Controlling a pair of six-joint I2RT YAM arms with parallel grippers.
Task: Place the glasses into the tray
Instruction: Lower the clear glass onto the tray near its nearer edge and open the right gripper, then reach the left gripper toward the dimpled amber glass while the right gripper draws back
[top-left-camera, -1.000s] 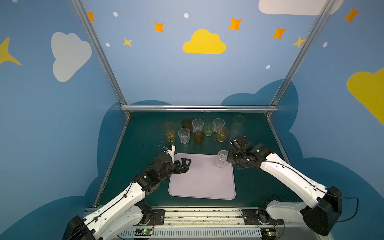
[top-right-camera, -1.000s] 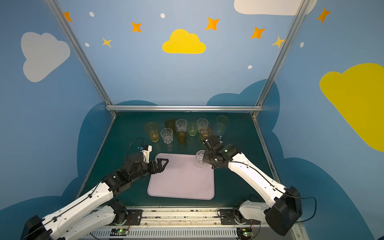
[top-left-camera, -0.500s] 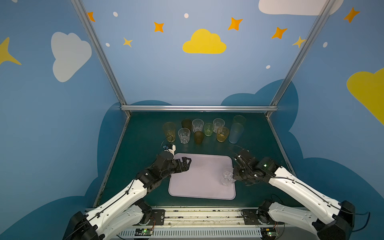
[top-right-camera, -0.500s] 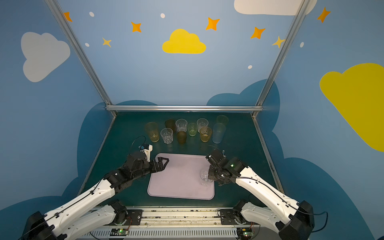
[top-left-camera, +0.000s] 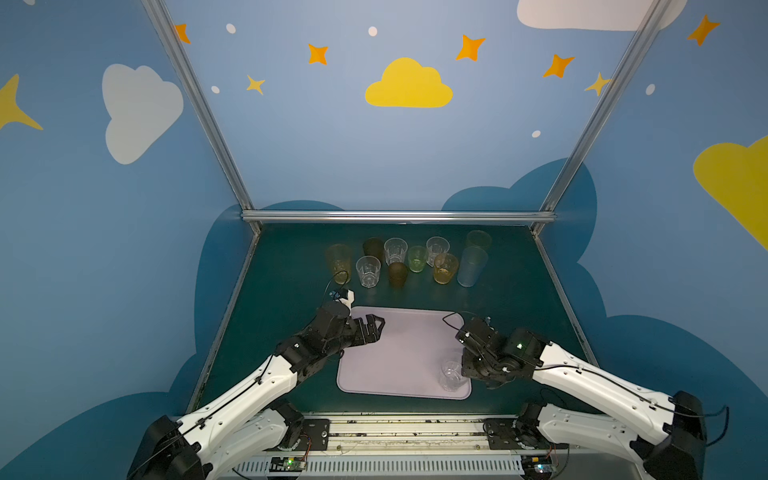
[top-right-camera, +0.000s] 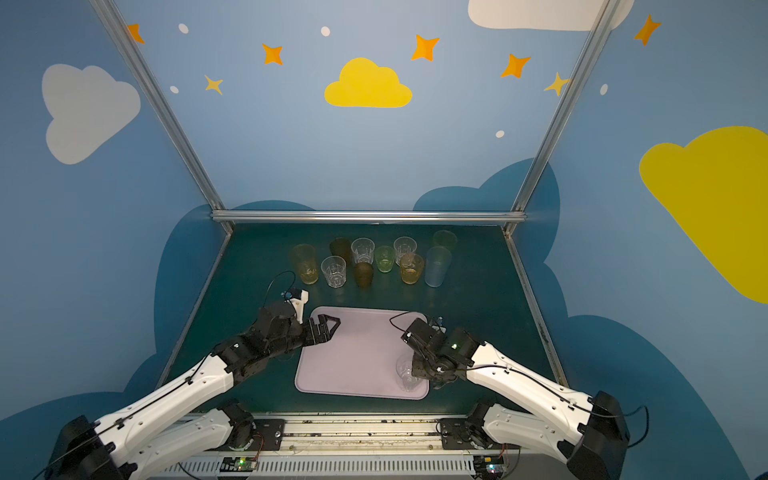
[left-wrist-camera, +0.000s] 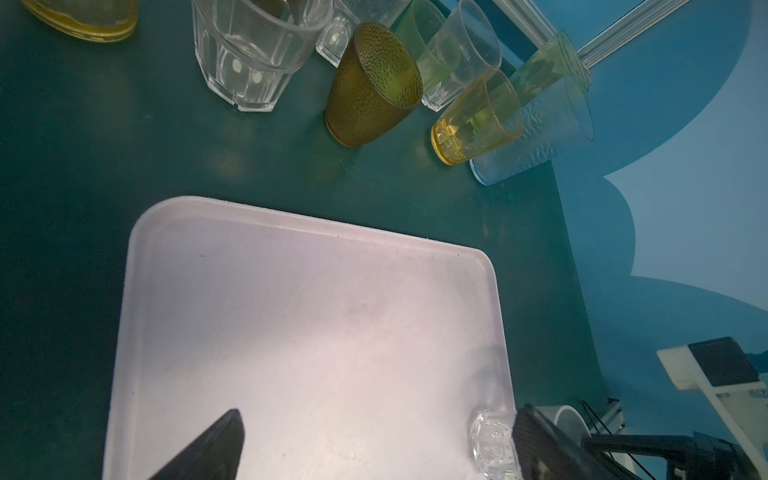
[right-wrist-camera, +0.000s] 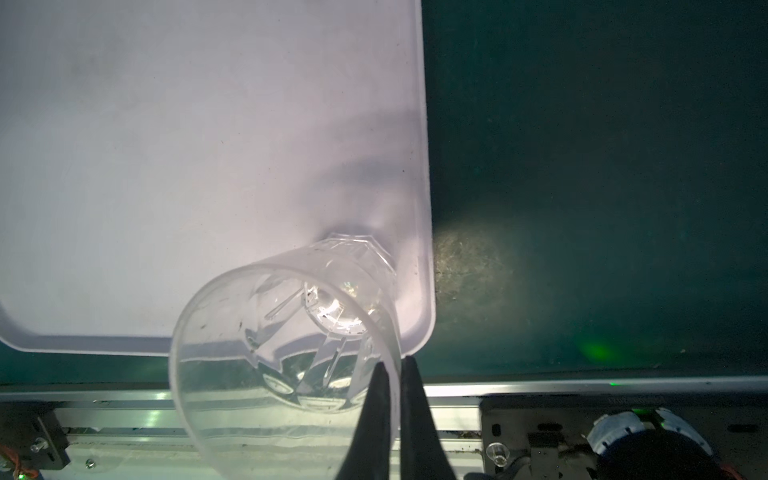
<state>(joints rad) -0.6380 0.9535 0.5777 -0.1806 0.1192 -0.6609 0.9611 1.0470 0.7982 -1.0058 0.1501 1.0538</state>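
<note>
**Mia:** Fingers (right-wrist-camera: 415, 419) on the right gripper (right-wrist-camera: 395, 363) are pinching the rim of one clear glass (top-left-camera: 451, 376), right?

**Ben:** Yes. The left gripper (top-left-camera: 376, 330) has its fingers spread wide and holds nothing, over the tray's far left corner.

**Mia:** How much is done?

**Ben:** Start big. The table (top-left-camera: 291, 291) holds the tray (top-left-camera: 399, 349). The tray is bare but for that clear glass at its near right corner (I can't tell if its bottom is down yet). The ten other glasses (top-left-camera: 397, 274) wait in a bunch by the table's far edge, so I think nearly all the work is left.

**Mia:** What changed?

**Ben:** A second ago that glass was by the tray's far right corner. Now it's at the near one. The left gripper hardly moved.
</note>
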